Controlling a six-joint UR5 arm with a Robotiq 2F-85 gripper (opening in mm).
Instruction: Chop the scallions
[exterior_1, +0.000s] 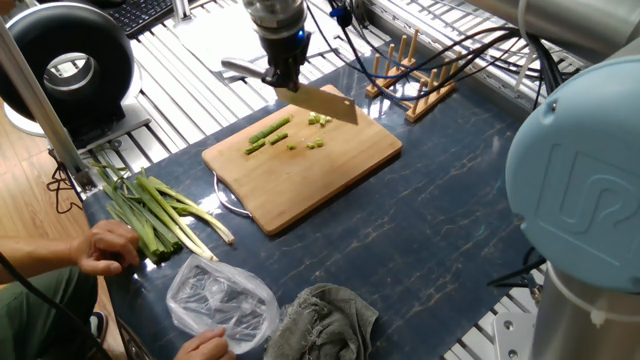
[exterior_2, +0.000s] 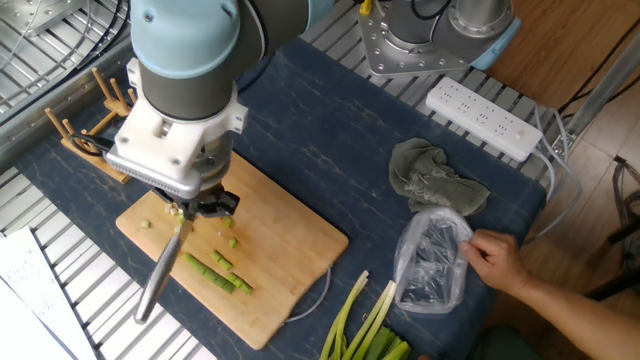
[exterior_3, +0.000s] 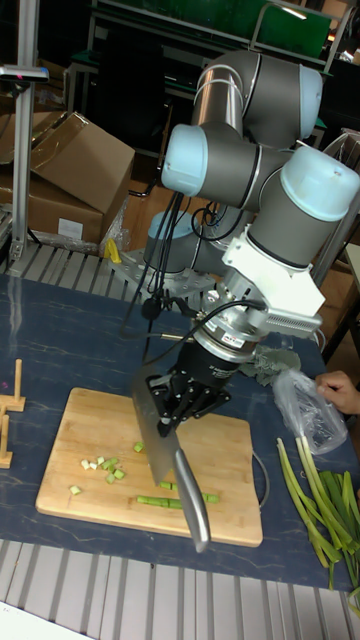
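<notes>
My gripper (exterior_1: 283, 76) (exterior_2: 199, 205) (exterior_3: 186, 396) is shut on a knife, the steel handle (exterior_2: 155, 285) sticking out toward the board's near edge. The broad blade (exterior_1: 326, 103) (exterior_3: 155, 428) hangs edge-down just above the wooden cutting board (exterior_1: 320, 180) (exterior_2: 290, 245) (exterior_3: 90, 420), near its far end. Short green scallion lengths (exterior_1: 268, 135) (exterior_2: 222, 277) (exterior_3: 165, 498) lie on the board, with small pale chopped bits (exterior_1: 318, 120) (exterior_3: 100, 466) close to the blade. A bundle of whole scallions (exterior_1: 150, 208) (exterior_2: 366, 322) (exterior_3: 322, 500) rests on the table beside the board.
A person's hand (exterior_1: 105, 245) rests by the whole stalks; another hand (exterior_2: 497, 262) holds a clear plastic bag (exterior_1: 222, 298) (exterior_2: 430, 260). A grey cloth (exterior_1: 325, 315) (exterior_2: 435, 180), a wooden dish rack (exterior_1: 412, 65) (exterior_2: 95, 125) and a power strip (exterior_2: 485, 120) sit around the board.
</notes>
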